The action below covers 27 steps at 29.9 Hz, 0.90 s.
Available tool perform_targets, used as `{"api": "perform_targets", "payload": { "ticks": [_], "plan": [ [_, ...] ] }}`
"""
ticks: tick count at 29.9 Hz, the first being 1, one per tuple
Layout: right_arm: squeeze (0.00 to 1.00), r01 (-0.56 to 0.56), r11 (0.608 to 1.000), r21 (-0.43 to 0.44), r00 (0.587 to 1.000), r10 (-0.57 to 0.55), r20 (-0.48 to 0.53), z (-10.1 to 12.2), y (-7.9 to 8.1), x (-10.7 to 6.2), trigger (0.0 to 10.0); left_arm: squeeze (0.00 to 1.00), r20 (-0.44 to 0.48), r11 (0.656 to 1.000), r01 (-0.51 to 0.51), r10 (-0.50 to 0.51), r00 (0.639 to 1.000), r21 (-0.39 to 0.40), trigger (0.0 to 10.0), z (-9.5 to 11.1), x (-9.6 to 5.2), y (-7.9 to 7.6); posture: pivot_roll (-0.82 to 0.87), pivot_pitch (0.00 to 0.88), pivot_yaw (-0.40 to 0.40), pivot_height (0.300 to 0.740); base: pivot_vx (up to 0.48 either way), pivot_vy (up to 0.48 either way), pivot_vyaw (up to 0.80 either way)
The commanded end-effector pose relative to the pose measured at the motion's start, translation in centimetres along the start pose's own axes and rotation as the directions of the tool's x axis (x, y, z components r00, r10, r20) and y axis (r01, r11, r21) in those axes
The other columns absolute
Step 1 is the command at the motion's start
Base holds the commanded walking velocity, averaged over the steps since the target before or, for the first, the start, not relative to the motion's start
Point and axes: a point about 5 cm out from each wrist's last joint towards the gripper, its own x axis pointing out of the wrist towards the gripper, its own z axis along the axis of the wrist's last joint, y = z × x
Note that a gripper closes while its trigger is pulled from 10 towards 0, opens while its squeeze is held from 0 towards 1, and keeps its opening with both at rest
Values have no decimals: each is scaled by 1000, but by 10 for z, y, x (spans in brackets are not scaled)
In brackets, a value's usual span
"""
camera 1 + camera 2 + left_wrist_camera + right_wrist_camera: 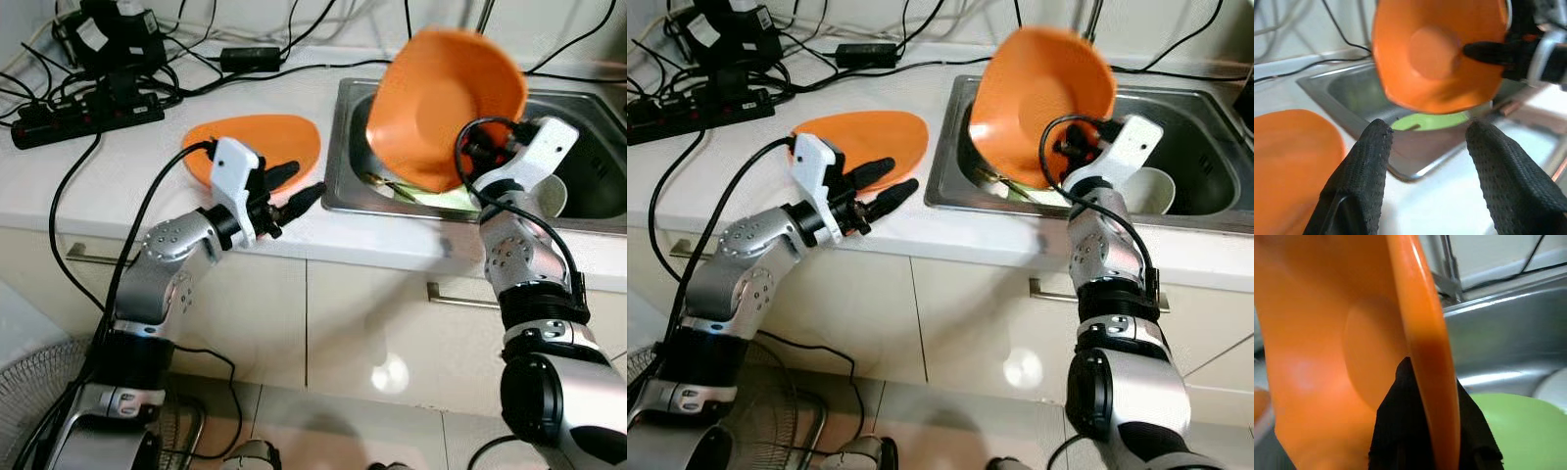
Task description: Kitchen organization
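Note:
My right gripper [472, 147] is shut on the rim of an orange plate [441, 103], holding it tilted on edge above the steel sink [345, 186]. In the right wrist view the plate's rim [1425, 342] passes between my black fingers [1400, 431]. A second orange plate [257, 142] lies flat on the white counter left of the sink. My left gripper [299, 188] hovers open just in front of that plate, near the sink's left edge. A green plate [1430, 121] and a white bowl [551, 196] sit inside the sink.
A black power strip [83, 116] and several cables [245, 59] cover the back of the counter. A faucet stem [484, 15] rises behind the sink. Cabinet fronts with metal handles [460, 296] are below, and a fan [29, 387] stands on the floor at the left.

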Motion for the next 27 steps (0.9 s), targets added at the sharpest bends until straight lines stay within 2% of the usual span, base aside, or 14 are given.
{"api": "perform_targets", "payload": {
  "ticks": [1,7,8,9,11,13,15,16,17,22,27],
  "plan": [
    [0,-5,999,-52,998,9,67,18,7,7,10000,0,-23,1000,16,-15,1000,18,10000,-1,0,-6,119,43,25,740,0,0,0],
    [0,23,989,-143,998,-14,67,22,10,12,10000,0,-21,1000,18,-18,1000,6,10000,0,1,-15,129,43,24,740,0,0,0],
    [0,26,967,-255,997,-6,79,27,15,15,10000,0,-27,1000,22,-22,999,-2,10000,-1,1,-21,139,43,23,740,0,0,0],
    [0,26,967,-255,997,-6,79,27,15,15,10000,0,-27,1000,22,-22,999,-2,10000,-1,1,-21,139,43,23,740,0,0,0],
    [0,29,933,-359,996,3,88,31,20,17,10000,0,-32,1000,25,-25,999,-5,10000,-2,0,-25,145,42,22,740,0,0,0],
    [0,32,874,-484,997,10,83,31,26,19,10000,0,-58,1000,31,-31,998,-2,10000,-6,0,-31,150,45,26,740,0,0,0],
    [0,33,825,-564,997,15,80,30,30,20,10000,0,-76,999,37,-37,996,0,10000,-10,1,-35,154,46,25,740,0,0,0],
    [0,33,825,-564,997,15,80,30,30,20,10000,0,-76,999,37,-37,996,0,10000,-10,1,-35,154,46,25,740,0,0,0],
    [0,37,794,-606,997,13,77,29,33,21,10000,0,-81,999,40,-41,996,-6,10000,-10,0,-38,164,48,24,740,0,0,0],
    [0,48,762,-646,997,1,76,27,35,21,10000,0,-85,999,34,-35,996,-15,10000,-8,-4,-42,175,56,24,740,0,0,0],
    [0,49,754,-655,998,-19,53,24,35,22,10000,0,-91,1000,18,-20,996,-20,10000,-8,-8,-44,189,64,24,740,0,0,0]
  ]
}}
